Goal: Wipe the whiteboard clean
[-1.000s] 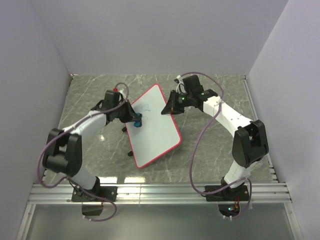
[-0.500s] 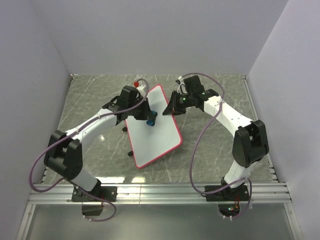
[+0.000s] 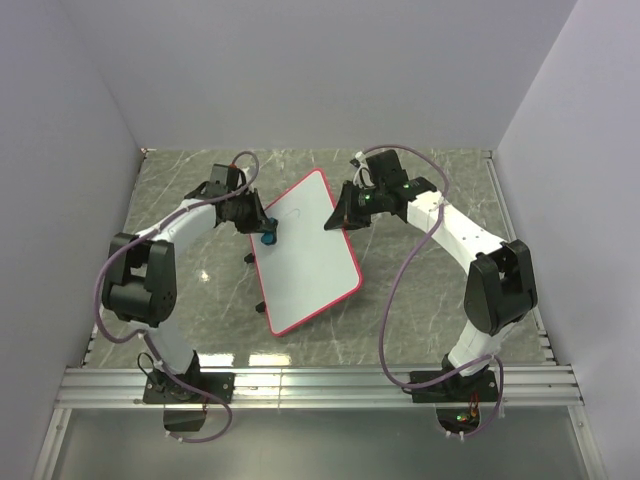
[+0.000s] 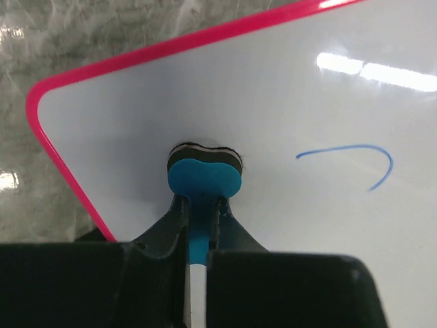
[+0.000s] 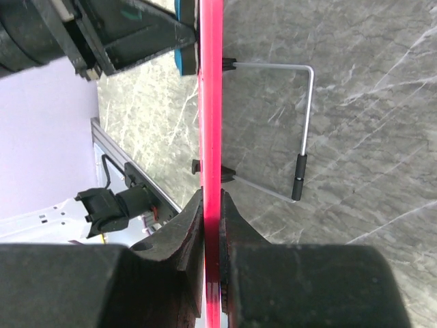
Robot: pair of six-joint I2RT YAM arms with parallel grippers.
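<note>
The whiteboard (image 3: 310,265) sits in the middle of the grey marble table (image 3: 180,190) between the two arms, turned at an angle, one corner pointing away. The left gripper (image 3: 262,232) is clamped on a small blue eraser (image 4: 203,179), whose dark pad is pressed flat against the white face close to a rounded corner and the pink rim. A thin blue curved line (image 4: 355,160) shows to one side of the eraser, apart from it. The right gripper (image 5: 212,212) is pinched tight on the board's rim at the opposite edge. Behind the board a wire stand (image 5: 298,176) rests on the marble
</note>
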